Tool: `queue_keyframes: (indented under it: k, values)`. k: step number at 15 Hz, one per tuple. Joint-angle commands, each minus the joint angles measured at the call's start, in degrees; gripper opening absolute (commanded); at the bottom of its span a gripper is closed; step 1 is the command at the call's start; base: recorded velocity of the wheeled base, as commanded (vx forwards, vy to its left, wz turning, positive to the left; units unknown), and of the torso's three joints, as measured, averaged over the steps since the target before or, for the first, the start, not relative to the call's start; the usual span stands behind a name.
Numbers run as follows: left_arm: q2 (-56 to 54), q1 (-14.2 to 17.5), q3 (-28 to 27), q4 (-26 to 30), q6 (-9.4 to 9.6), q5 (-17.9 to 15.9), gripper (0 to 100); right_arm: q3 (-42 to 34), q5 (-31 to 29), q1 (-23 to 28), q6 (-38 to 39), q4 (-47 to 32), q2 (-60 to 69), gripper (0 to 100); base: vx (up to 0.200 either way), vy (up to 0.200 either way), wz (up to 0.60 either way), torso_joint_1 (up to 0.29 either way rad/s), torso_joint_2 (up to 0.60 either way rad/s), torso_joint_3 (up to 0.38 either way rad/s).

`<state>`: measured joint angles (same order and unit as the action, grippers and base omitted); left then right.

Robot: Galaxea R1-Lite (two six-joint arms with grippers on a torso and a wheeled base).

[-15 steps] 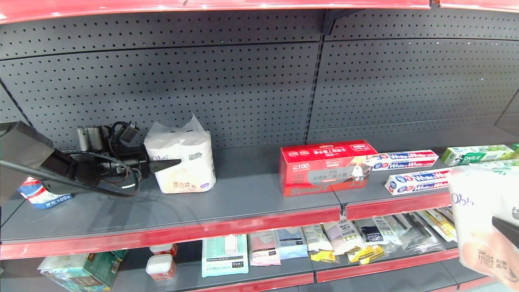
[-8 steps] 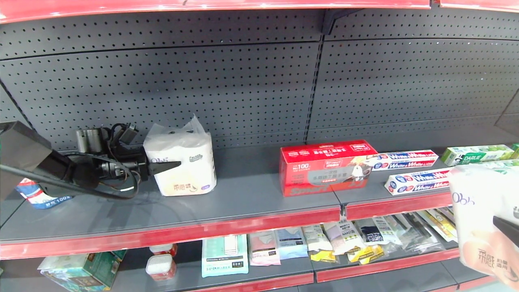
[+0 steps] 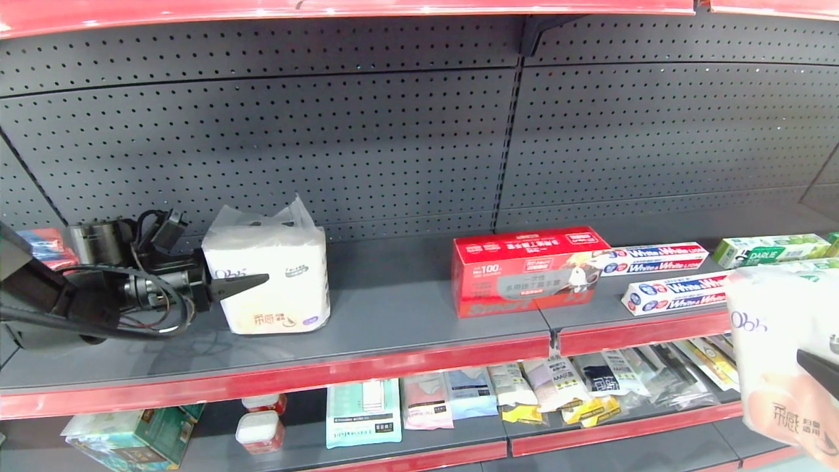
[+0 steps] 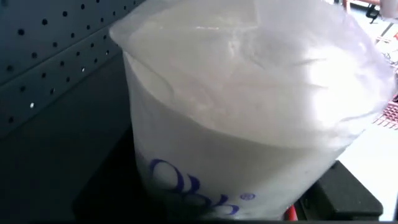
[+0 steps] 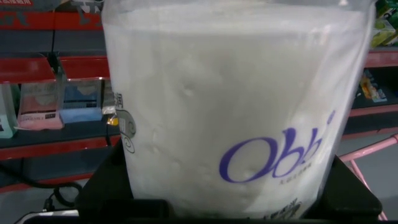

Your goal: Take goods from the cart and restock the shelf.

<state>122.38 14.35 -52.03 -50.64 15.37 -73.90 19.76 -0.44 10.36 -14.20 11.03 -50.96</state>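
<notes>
Placing: your left pincer (image 3: 252, 282) grasps the white plastic-wrapped tissue-roll pack (image 3: 275, 262); seat it on the grey shelf (image 3: 393, 314) beneath, then release; your right pincer (image 3: 818, 368) grasps a second pack (image 3: 773, 341).

A white, plastic-wrapped pack of paper rolls (image 3: 269, 275) is set upright on the grey shelf (image 3: 406, 308), left of centre, and is gripped at its side. A second pack (image 3: 777, 347), alike, is held at the right, before the shelf's edge.

Two paper-roll packs: the left pack (image 3: 269, 275) in the left end effector (image 3: 252, 278), the right pack (image 3: 773, 341) in the right end effector (image 3: 816, 367). Between the end effectors sit one red box (image 3: 524, 269) and two blue-and-white toothpaste boxes (image 3: 655, 257). Below the left end effector stand two white-lidded jars (image 3: 261, 429).
</notes>
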Motion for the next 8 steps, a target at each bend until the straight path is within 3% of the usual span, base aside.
queue_keyframes:
  k: [1,4,8]
  values:
    - [-3.5,2.0,3.3,-0.4,0.10,-1.1,0,0.1,0.0,0.0,0.0,0.0,0.0,0,0.000,0.000,0.00,0.000,0.00,0.000]
    - [-3.7,4.5,6.5,-5.5,0.10,-2.0,0,0.0,0.0,0.0,0.1,0.0,0.1,0,0.000,0.000,0.00,0.000,0.00,0.000]
    - [-3.6,5.3,11.5,-10.9,0.18,-3.4,0,0.2,0.0,0.0,0.1,0.1,0.1,0,0.000,0.000,0.00,0.000,0.00,0.000]
